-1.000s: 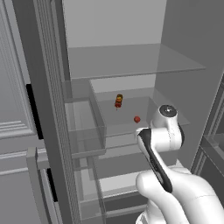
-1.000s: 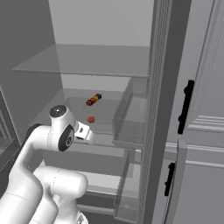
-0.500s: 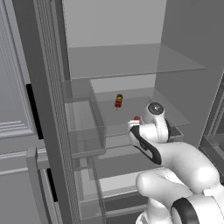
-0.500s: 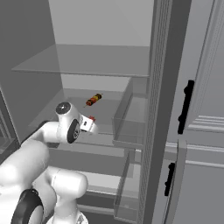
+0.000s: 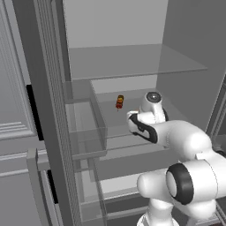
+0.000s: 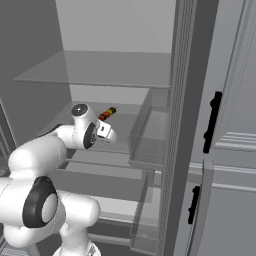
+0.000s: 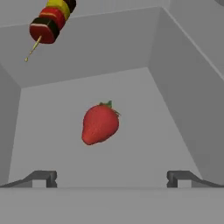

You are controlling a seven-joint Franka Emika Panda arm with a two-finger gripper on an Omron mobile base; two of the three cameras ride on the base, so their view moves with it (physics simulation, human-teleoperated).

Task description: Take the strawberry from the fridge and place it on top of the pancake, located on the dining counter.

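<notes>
Reaching deeper into the fridge [image 5: 185, 39] than a second ago, the arm has been brought over the shelf [image 6: 125, 122] so that the strawberry [image 7: 100, 124] is now framed at the centre of the hand view, untouched on the shelf. The jaws are spread wide and released, holding nothing. A skewer [image 7: 50, 19] lies at eleven o'clock. Closing on the fruit is judged next.
</notes>
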